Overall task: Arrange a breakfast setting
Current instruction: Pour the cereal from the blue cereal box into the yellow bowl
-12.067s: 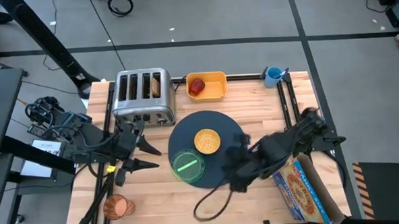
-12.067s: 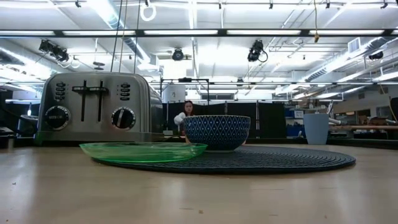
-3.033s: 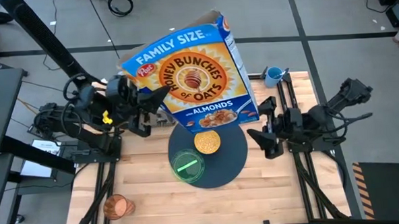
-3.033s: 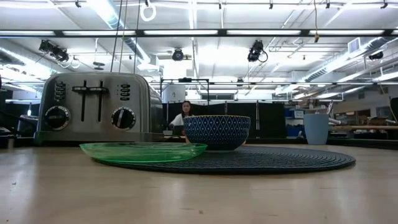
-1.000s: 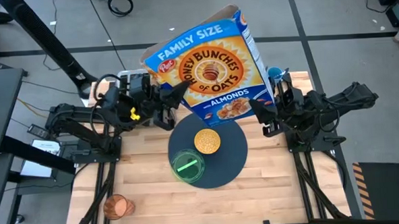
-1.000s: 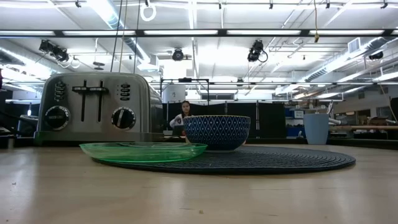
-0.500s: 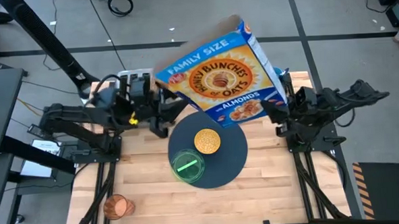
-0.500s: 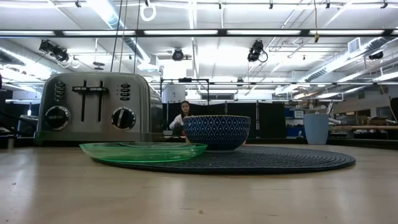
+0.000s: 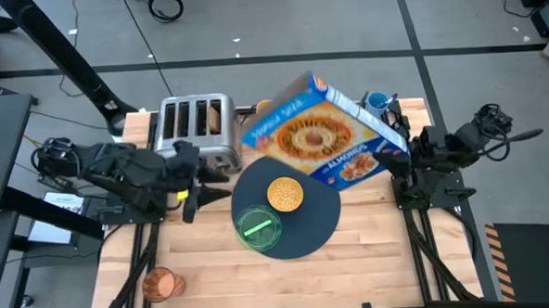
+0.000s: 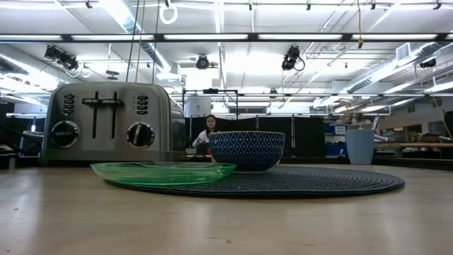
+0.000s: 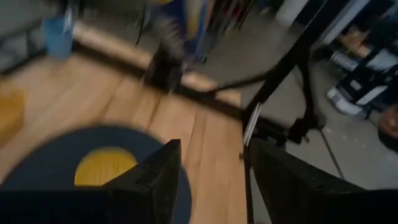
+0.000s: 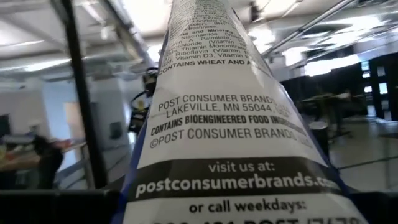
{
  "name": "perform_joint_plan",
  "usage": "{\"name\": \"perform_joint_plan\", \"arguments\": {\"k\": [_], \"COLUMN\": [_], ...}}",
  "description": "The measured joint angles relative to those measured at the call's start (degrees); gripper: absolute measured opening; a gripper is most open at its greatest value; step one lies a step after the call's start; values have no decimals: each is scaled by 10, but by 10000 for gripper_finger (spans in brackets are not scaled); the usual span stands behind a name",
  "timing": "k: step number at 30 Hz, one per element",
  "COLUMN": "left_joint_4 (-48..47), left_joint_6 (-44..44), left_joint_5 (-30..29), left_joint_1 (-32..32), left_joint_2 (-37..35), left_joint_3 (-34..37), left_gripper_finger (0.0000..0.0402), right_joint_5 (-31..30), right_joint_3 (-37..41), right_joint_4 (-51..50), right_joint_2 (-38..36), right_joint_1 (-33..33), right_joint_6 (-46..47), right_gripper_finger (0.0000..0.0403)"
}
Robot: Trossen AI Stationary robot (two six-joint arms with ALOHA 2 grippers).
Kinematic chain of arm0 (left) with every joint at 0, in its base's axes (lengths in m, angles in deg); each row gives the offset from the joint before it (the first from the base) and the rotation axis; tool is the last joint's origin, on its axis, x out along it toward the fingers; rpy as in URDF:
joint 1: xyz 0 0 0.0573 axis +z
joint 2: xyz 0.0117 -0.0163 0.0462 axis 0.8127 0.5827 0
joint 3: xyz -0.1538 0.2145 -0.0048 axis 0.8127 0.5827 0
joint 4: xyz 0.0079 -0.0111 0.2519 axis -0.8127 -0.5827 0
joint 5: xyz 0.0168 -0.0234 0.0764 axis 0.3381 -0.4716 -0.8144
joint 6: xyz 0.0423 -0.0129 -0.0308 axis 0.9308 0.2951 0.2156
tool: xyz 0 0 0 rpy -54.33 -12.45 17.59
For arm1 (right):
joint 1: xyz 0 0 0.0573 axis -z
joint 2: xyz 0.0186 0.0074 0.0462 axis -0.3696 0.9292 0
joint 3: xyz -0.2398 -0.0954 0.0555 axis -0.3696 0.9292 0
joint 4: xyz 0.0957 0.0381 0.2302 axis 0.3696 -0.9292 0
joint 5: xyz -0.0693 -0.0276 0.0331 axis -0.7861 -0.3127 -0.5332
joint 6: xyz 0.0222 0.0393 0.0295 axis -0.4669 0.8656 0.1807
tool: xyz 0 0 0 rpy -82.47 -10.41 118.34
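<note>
On the wooden table, the round mat carries the cereal bowl and green plate, the toaster just behind. The right gripper clasps the Honey Bunches of Oats box tilted above the mat, while the left gripper hangs released before the toaster. A person sits in the lit workshop beyond.

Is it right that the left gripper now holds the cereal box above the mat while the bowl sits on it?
Not quite. The high view shows the right gripper holding the cereal box above the mat; the left gripper is open, beside the toaster. The bowl is on the mat.
</note>
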Motion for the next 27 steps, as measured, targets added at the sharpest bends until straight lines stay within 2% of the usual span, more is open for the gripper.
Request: {"name": "perform_joint_plan", "arguments": {"k": [5,11,15,20,27], "left_joint_4": [-83,-126,-126,-119,-44], "left_joint_6": [-103,-136,-126,-109,-127], "left_joint_5": [-41,-95,-117,-139,-178], "left_joint_1": [-32,-50,-44,-35,-15], "left_joint_2": [3,17,41,80,138], "left_joint_3": [0,1,1,1,1], "left_gripper_finger": [191,189,189,189,189], "right_joint_5": [-13,-12,-12,20,74], "right_joint_3": [13,37,49,49,43], "right_joint_4": [-89,-148,-195,-261,-401], "right_joint_2": [-45,-108,-153,-222,-335], "right_joint_1": [-12,-18,-18,-18,-18], "right_joint_6": [41,75,99,136,165], "right_gripper_finger": [191,191,191,191,191]}}
